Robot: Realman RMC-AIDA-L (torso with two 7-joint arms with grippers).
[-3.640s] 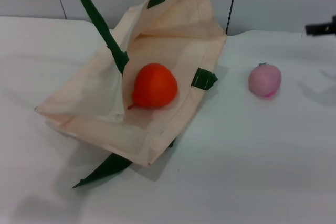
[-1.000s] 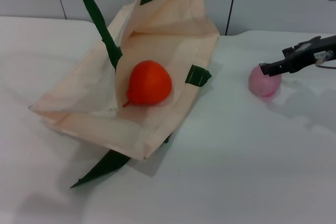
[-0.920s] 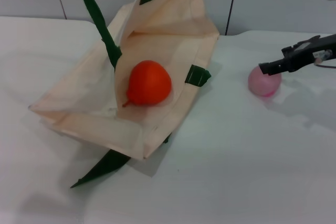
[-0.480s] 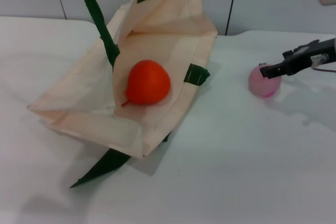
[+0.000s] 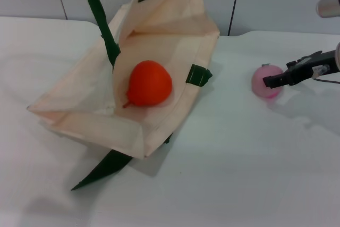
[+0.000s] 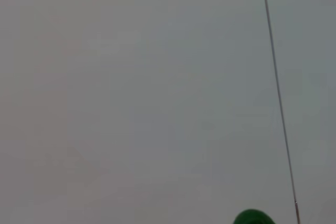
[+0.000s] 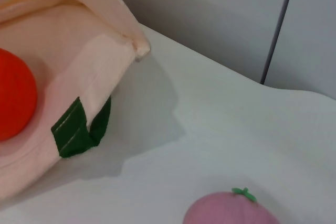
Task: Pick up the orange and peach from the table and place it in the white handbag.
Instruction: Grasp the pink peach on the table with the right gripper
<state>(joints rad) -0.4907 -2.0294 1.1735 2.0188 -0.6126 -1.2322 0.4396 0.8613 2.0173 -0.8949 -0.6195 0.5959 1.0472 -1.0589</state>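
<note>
Currently, items on white table (image 5: 223,174): white handbag (image 5: 85,107) lying open at 10 o'clock w/ orange (image 5: 150,83) resting inside; peach (image 5: 264,81) on table at 2 o'clock, well apart from bag. Right gripper (image 5: 272,82) touching peach's 3 o'clock side; grip state: open, not holding. Left gripper unseen.

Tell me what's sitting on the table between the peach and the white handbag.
Nothing: in the head view only bare white table separates the peach from the white handbag. The right wrist view shows the same bare stretch.
</note>
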